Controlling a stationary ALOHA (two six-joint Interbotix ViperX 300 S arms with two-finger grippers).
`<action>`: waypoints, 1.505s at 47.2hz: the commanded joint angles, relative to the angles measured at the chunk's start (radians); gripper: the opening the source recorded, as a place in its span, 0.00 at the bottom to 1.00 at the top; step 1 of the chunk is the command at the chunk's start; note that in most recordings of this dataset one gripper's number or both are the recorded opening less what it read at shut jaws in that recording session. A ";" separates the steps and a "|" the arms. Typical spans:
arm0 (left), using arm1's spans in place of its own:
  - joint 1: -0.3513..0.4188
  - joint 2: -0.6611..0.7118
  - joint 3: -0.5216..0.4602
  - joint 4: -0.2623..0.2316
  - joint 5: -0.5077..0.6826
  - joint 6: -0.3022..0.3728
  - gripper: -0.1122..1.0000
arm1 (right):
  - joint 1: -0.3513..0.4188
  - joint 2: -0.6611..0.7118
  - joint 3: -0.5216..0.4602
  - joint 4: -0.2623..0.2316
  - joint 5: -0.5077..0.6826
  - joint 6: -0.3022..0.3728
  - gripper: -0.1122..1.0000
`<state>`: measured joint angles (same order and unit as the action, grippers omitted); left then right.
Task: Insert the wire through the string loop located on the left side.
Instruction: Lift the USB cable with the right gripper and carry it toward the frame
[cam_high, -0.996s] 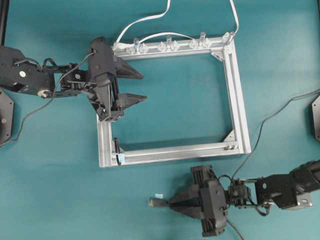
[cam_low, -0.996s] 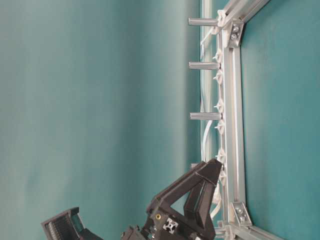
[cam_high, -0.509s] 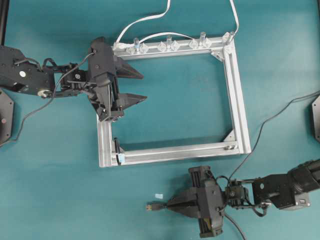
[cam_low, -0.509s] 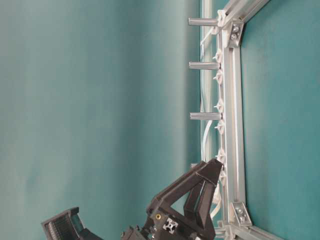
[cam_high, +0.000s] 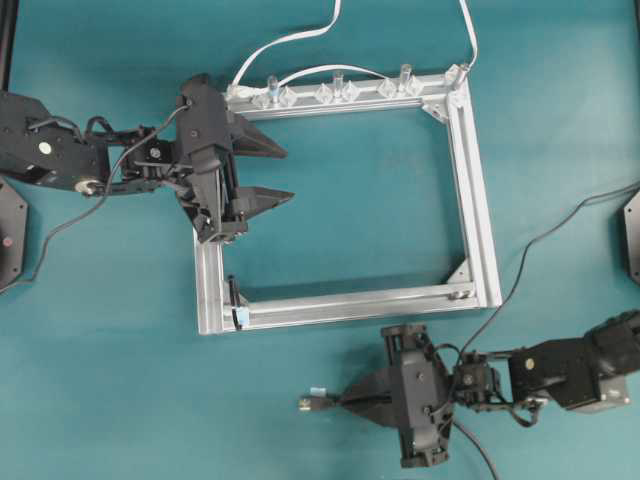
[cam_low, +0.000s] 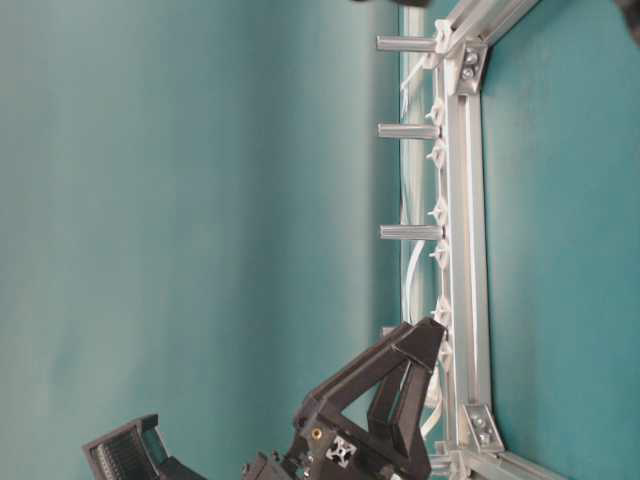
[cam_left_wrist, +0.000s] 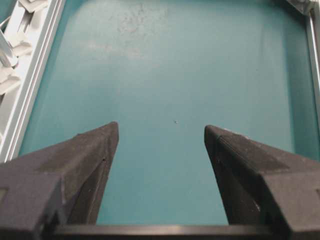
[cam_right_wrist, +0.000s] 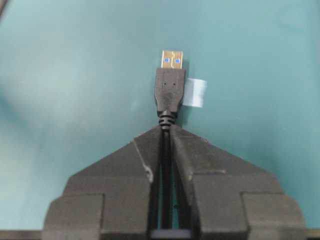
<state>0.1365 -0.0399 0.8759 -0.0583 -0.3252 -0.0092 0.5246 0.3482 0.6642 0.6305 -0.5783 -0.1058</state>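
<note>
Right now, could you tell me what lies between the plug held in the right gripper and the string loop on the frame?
In the overhead view, bare teal table and the frame's near rail separate the plug from the string loop.

You see a teal table, a silver-grey aluminium frame with a white cable at the upper middle, matte black grippers, and at lower centre a black wire whose plug has a gold tip with two blue dots, beside a pale-blue tab.
</note>
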 joint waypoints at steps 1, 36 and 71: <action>-0.002 -0.017 -0.014 0.002 -0.005 -0.003 0.74 | -0.002 -0.061 0.000 0.000 -0.002 -0.002 0.17; -0.002 -0.025 -0.012 0.002 -0.005 0.000 0.74 | -0.101 -0.210 0.011 -0.002 0.176 -0.120 0.17; -0.002 -0.031 -0.011 0.002 -0.005 0.002 0.74 | -0.202 -0.319 0.072 -0.023 0.255 -0.179 0.17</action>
<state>0.1365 -0.0460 0.8759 -0.0583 -0.3252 -0.0077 0.3298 0.0614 0.7440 0.6182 -0.3298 -0.2838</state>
